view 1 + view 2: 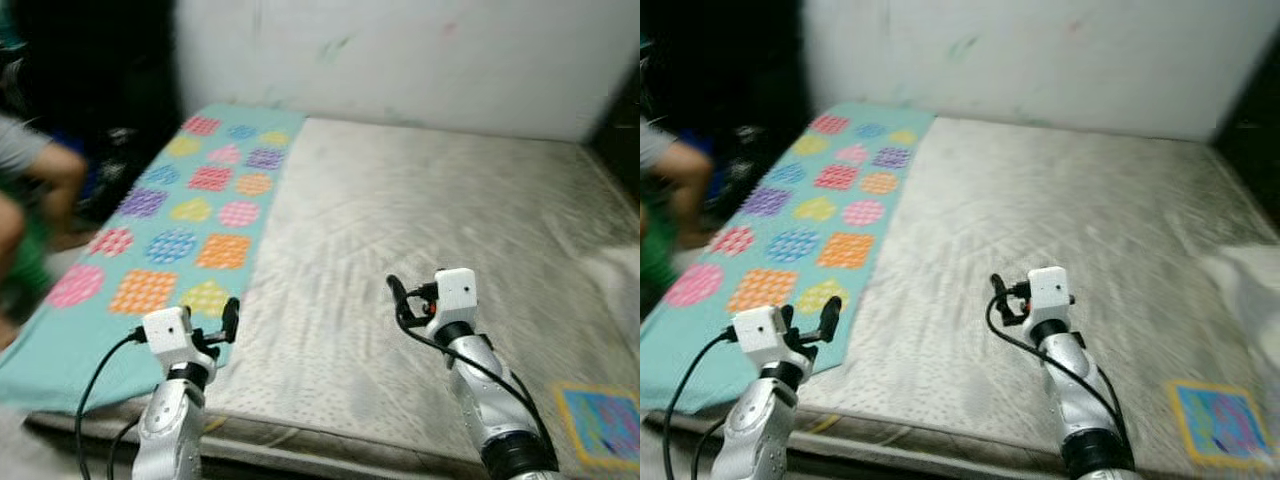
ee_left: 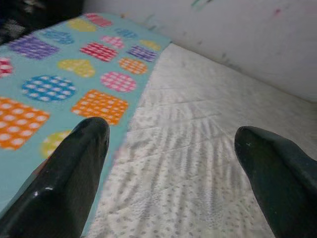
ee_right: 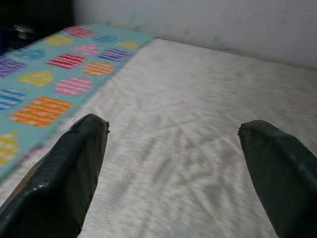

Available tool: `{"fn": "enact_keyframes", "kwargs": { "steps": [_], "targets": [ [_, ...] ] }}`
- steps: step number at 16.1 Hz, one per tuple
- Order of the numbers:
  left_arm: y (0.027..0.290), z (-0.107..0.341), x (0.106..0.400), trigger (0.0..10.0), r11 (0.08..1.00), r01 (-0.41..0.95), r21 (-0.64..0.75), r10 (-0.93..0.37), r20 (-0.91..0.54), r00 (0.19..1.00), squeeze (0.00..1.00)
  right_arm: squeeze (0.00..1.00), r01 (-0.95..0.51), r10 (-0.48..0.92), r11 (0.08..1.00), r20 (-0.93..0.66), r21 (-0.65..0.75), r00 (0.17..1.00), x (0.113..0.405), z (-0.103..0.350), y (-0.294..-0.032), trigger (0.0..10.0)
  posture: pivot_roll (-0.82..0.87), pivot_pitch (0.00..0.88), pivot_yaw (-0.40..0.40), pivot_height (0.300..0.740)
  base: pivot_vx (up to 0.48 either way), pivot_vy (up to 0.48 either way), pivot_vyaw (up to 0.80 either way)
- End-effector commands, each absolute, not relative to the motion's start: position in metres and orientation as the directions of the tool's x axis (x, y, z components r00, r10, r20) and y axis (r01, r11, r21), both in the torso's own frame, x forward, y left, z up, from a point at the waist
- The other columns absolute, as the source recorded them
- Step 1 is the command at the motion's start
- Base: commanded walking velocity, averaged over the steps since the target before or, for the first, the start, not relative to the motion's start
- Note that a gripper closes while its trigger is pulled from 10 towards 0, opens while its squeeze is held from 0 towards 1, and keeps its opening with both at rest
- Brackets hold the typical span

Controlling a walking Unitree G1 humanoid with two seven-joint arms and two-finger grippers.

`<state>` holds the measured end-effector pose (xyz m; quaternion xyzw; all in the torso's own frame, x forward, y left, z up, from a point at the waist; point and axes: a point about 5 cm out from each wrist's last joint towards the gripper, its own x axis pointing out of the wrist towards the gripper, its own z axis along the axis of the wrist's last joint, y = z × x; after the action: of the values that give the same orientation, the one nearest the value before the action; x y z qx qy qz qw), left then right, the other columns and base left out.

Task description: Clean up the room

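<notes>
A teal mat (image 1: pixel 170 240) printed with coloured checked shapes lies along the left side of a bare grey-white mattress (image 1: pixel 420 220). My left gripper (image 1: pixel 226 322) hovers over the mat's near right corner, open and holding nothing. In the left wrist view its fingers (image 2: pixel 74 178) straddle the mat's edge (image 2: pixel 124 134). My right gripper (image 1: pixel 403 300) is raised over the middle of the mattress, also open and empty. The right wrist view has the mat (image 3: pixel 54 84) off to one side and plain mattress (image 3: pixel 188 129) between the fingers.
A person (image 1: pixel 30 190) sits in the shade beside the bed at the left. A small colourful patterned cloth (image 1: pixel 603 422) lies at the mattress's near right corner. A pale bundle (image 1: pixel 615 272) rests at the right edge. A white wall (image 1: pixel 420 50) runs behind the bed.
</notes>
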<state>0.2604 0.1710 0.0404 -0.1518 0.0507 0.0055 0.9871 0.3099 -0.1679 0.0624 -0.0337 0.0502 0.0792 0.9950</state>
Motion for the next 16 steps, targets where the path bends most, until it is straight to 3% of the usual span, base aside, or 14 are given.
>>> {"fn": "enact_keyframes", "kwargs": {
  "steps": [1, 5, 11, 16],
  "targets": [
    [0.171, 0.043, 0.264, 10.0, 0.955, -0.017, -0.298, -0.013, -0.095, 0.995, 0.00, 0.00, -0.159, 0.152, 0.985, -0.106, -0.066, 0.983, 0.313, 0.066, -0.169, 10.0, 0.05, 0.000, -0.053, 0.740, 0.000, 0.480, -0.80],
    [0.169, 0.041, 0.263, 10.0, 0.953, -0.013, -0.302, -0.019, -0.102, 0.995, 0.00, 0.00, -0.176, 0.168, 0.982, -0.110, -0.066, 0.980, 0.313, 0.065, -0.163, 10.0, 0.05, 0.001, -0.042, 0.740, 0.000, 0.480, -0.74],
    [0.158, 0.038, 0.261, 10.0, 0.946, -0.005, -0.323, -0.033, -0.112, 0.993, 0.00, 0.00, -0.247, 0.235, 0.968, -0.174, -0.050, 0.956, 0.309, 0.053, -0.145, 10.0, 0.05, 0.007, -0.024, 0.740, 0.000, 0.480, 0.00],
    [0.163, 0.040, 0.265, 10.0, 0.950, -0.019, -0.311, -0.016, -0.110, 0.994, 0.00, 0.00, -0.317, 0.296, 0.941, -0.165, -0.121, 0.941, 0.308, 0.054, -0.135, 10.0, 0.05, 0.010, -0.023, 0.740, 0.000, 0.480, 0.00]
  ]
}}
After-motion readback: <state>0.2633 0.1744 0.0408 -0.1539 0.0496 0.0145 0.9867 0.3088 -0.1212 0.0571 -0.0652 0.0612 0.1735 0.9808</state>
